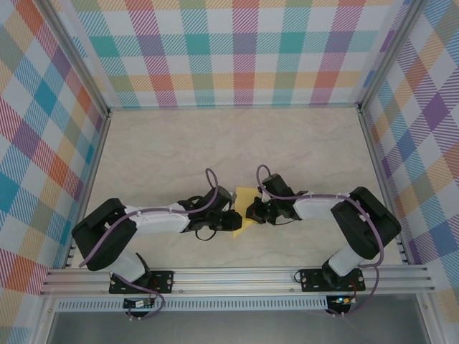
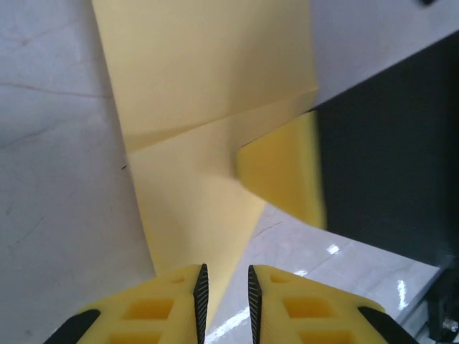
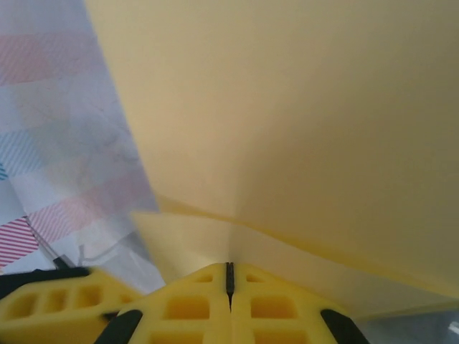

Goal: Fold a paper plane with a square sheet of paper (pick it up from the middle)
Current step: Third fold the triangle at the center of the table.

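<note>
The square sheet of paper [image 1: 244, 195] is thin matte yellow, creased into angled folds, and lies between the arms on the pale marbled surface [image 1: 165, 150]. The right gripper [image 3: 229, 266] has its blocky yellow jaws clenched on a fold. The left gripper [image 2: 224, 276] has its jaws a slit apart at the paper's pointed tip; I cannot tell whether they pinch it.

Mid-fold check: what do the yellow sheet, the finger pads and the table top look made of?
The yellow sheet looks like thin matte paper: it holds a sharp crease and bows softly. The finger pads seem moulded yellow plastic or rubber, with cut-out pockets and ribbed black inner edges. The table top is likely marble-look laminate: pale, faintly veined, slightly glossy.
</note>
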### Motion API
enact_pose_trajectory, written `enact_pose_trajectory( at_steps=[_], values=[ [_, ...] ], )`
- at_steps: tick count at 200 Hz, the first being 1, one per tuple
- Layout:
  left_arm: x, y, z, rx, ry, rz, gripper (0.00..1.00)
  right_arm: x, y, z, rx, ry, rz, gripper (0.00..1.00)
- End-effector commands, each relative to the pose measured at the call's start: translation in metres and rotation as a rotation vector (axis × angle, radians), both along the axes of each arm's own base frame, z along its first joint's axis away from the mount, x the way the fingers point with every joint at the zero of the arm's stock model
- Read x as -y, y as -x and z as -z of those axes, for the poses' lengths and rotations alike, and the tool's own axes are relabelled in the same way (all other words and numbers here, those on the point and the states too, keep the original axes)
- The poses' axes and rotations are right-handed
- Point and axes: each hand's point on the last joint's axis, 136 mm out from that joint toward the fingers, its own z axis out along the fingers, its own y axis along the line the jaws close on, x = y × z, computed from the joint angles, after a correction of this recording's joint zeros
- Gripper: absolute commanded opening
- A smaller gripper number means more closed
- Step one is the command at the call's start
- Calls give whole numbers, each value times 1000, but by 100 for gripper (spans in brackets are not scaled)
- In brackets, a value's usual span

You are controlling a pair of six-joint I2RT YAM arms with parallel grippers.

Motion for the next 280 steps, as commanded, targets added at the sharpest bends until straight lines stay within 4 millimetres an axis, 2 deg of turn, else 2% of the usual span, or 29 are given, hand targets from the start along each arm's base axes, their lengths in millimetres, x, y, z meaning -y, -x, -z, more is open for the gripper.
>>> enact_pose_trajectory(
  at_steps=[1, 56, 81, 126, 151, 186, 210, 227, 280],
  values=[
    [-5, 2, -8, 30, -5, 6, 24, -12, -6, -7, 22, -26, -26, 5],
    [6, 17, -13, -5, 32, 74, 22, 3, -3, 6, 6, 52, 7, 6],
    [12, 20, 0, -38, 7, 92, 19, 7, -4, 9, 5, 70, 25, 6],
    [0, 13, 28, -38, -77, 28, 16, 6, -2, 12, -4, 65, 21, 7],
    [-4, 15, 39, -57, -107, 27, 12, 3, -3, 5, 6, 51, 13, 7],
    [-14, 24, 51, -81, -139, 29, 9, -6, -4, -21, 57, -22, -11, 8],
    [-19, 26, 55, -78, -164, 29, 8, -13, 3, -22, 51, -62, -28, 4],
    [-19, 26, 54, -77, -169, 36, 8, -18, 11, -17, 39, -66, -40, 3],
    [-22, 28, 58, -77, -201, 37, 4, -3, 19, 19, 12, 8, 10, 2]
  ],
)
